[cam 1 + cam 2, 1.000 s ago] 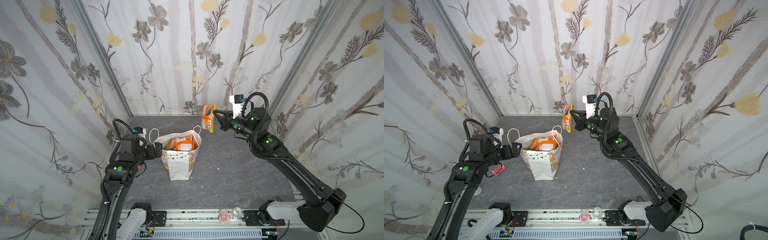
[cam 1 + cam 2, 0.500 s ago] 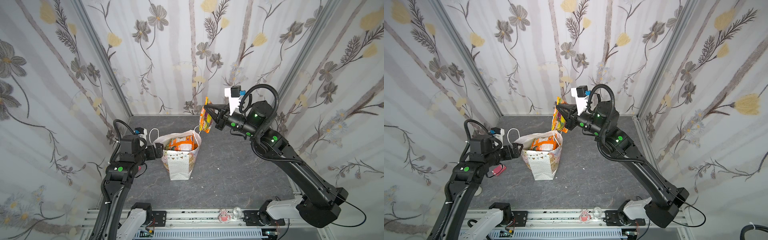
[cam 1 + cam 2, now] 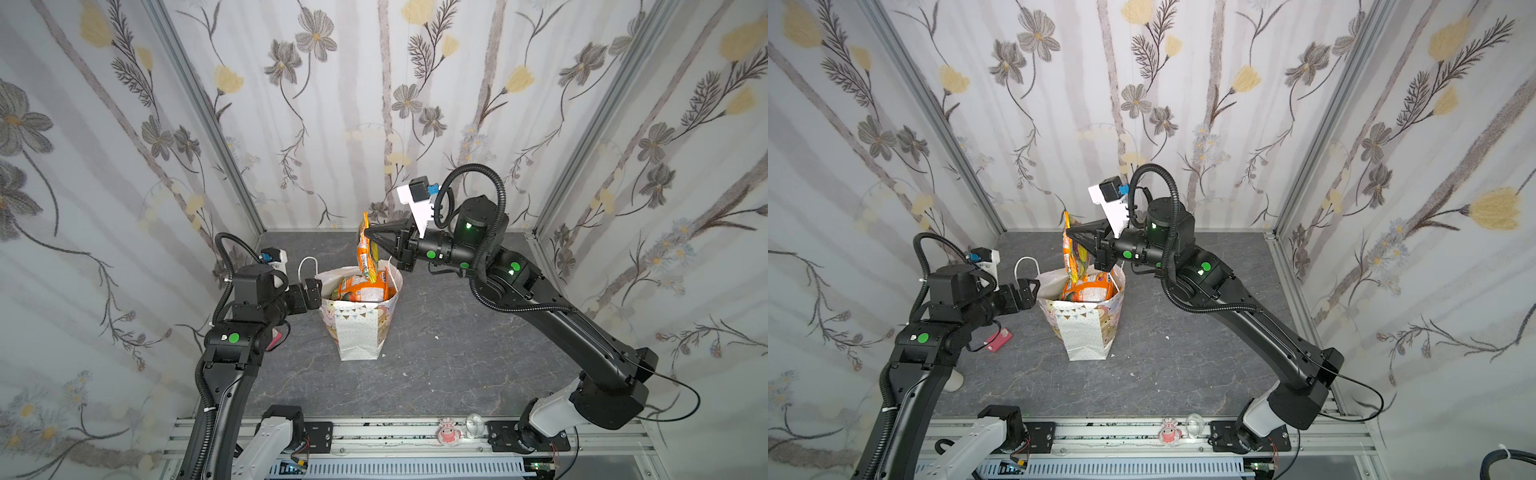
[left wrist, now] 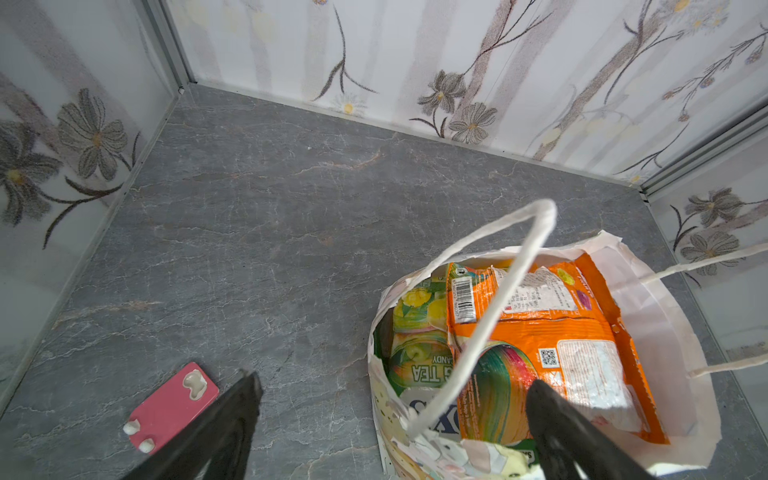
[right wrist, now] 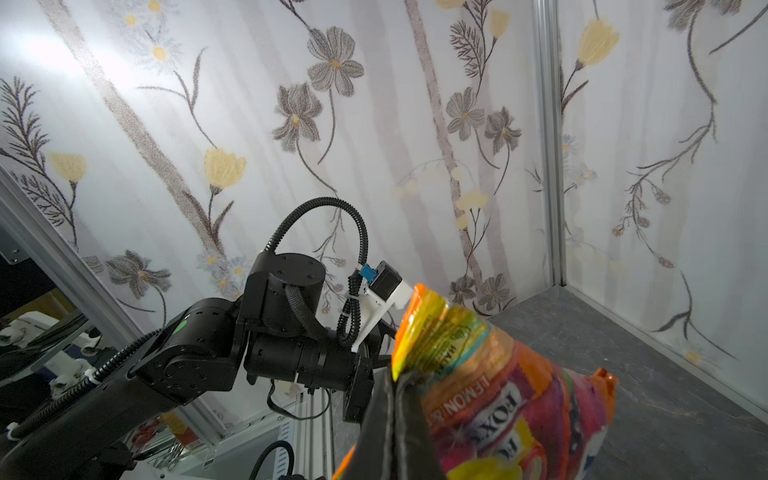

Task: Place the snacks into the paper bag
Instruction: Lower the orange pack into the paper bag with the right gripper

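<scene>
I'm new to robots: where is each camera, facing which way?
Top views: high in front, down on left arm, right arm and paper bag.
Left wrist: behind the open left tool, into the bag.
Right wrist: behind the shut right tool and orange packet, facing the left arm.
Top and left wrist share the bag.

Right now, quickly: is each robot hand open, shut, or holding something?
Left hand: open, gripping nothing, at the paper bag's rim.
Right hand: shut on an orange snack packet above the paper bag.
</scene>
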`<control>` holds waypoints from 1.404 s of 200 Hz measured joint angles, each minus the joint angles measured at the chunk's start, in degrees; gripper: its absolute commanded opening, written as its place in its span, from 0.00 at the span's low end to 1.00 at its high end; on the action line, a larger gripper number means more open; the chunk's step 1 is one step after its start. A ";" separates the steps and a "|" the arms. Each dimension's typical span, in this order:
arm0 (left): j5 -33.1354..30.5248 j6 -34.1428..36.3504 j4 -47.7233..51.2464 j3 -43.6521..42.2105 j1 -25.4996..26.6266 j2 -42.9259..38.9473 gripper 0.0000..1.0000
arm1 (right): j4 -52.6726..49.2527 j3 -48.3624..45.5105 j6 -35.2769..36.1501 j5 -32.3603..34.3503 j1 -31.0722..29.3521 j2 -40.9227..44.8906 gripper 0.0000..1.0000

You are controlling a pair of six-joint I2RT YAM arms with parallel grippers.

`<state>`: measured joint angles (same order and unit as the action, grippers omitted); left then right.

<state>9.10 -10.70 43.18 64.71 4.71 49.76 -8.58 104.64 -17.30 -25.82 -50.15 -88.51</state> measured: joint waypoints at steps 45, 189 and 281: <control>-0.28 0.00 0.42 0.66 -0.39 -0.15 1.00 | -3.72 3.80 1.70 -4.46 -0.85 -7.02 0.00; -0.74 0.17 1.55 0.37 -0.96 -0.83 1.00 | -14.86 15.47 8.59 -11.26 -0.42 -19.87 0.00; -0.70 0.22 1.55 0.17 -0.94 -1.11 1.00 | -14.36 15.76 8.00 -13.75 1.64 -20.11 0.00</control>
<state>8.40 -10.48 44.73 64.88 3.77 48.64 -22.94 120.40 -9.30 -39.57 -48.51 -108.62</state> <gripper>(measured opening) 0.998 0.049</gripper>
